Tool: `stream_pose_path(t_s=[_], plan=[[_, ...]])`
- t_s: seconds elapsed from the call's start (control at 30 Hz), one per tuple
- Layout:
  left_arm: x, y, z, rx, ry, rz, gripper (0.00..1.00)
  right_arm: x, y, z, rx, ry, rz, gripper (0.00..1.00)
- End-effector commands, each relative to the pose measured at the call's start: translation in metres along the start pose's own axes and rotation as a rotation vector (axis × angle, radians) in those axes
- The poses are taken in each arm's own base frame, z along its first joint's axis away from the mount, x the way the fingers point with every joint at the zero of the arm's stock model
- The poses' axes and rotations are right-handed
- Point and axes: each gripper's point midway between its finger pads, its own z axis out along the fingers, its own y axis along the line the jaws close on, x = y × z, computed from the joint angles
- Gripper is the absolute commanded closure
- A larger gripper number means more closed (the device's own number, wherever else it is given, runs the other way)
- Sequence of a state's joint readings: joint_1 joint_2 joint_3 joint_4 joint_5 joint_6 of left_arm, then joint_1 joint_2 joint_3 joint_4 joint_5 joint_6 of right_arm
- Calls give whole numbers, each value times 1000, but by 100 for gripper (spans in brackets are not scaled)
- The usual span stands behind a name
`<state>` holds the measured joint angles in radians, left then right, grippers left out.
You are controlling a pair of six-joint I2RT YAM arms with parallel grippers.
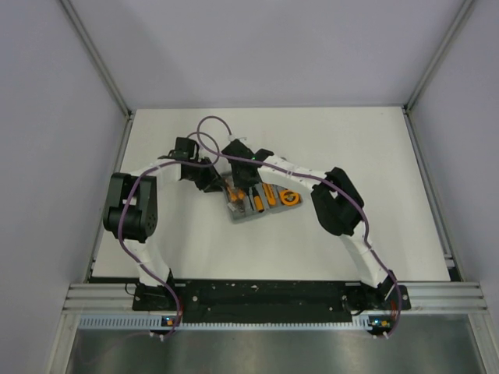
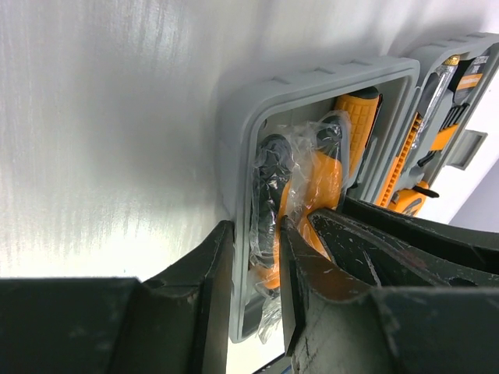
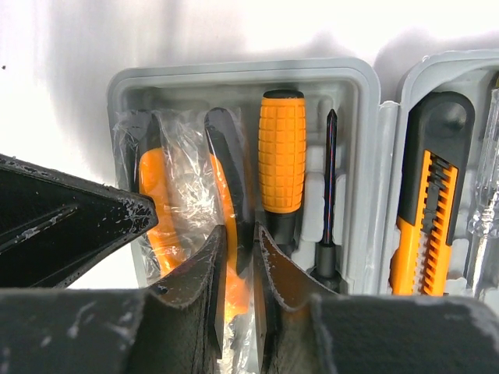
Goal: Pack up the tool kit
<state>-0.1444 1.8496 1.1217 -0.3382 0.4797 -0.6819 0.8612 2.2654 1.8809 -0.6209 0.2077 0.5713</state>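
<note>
Grey case (image 1: 243, 213) lay open near the middle of the table (image 1: 351, 140), with tools seated in both halves. Left gripper (image 2: 255, 226) was clamped across the wall of the case's left half, one finger outside, the other inside against the plastic-wrapped pliers (image 3: 156, 202). Right gripper (image 3: 239, 231) was pinched on one pliers handle, just beside the orange screwdriver (image 3: 282, 152).

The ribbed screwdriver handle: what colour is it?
The handle is orange with a black end; the right wrist view shows it best.
</note>
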Motion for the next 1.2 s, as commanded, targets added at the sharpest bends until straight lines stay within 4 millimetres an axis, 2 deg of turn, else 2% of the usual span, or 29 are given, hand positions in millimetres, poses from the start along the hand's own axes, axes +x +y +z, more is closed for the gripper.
stream_pose_path(t_s=[0.0,0.2,0.4,0.5,0.53,0.6,0.67,0.8,0.9,1.03,1.17], plan=[[34,45,20,-130,96,-48,100,22,-7,-4,17,74,-12,89],[45,51,26,-141,117,-42,100,17,-7,-10,6,58,-14,89],[42,43,26,-132,107,-21,100,7,-5,-24,-12,24,-31,89],[34,31,19,-120,81,-3,100,-2,-4,-37,-20,-3,-35,89],[29,25,14,-116,61,6,97,-6,-4,-41,-23,-15,-33,88],[20,15,6,-113,25,29,89,-11,-4,-49,-28,-33,-35,85],[13,6,-4,-111,-5,51,77,-16,-5,-57,-28,-51,-35,80],[4,-18,-18,-80,-45,79,67,-31,-6,-71,-31,-95,-37,75],[1,-33,-25,-59,-65,88,65,-38,-6,-79,-41,-114,-36,73],[2,-44,-30,-59,-70,79,64,-35,-6,-79,-64,-97,-60,71],[7,-50,-31,-53,-60,45,71,-25,-6,-74,-87,-63,-89,71]])
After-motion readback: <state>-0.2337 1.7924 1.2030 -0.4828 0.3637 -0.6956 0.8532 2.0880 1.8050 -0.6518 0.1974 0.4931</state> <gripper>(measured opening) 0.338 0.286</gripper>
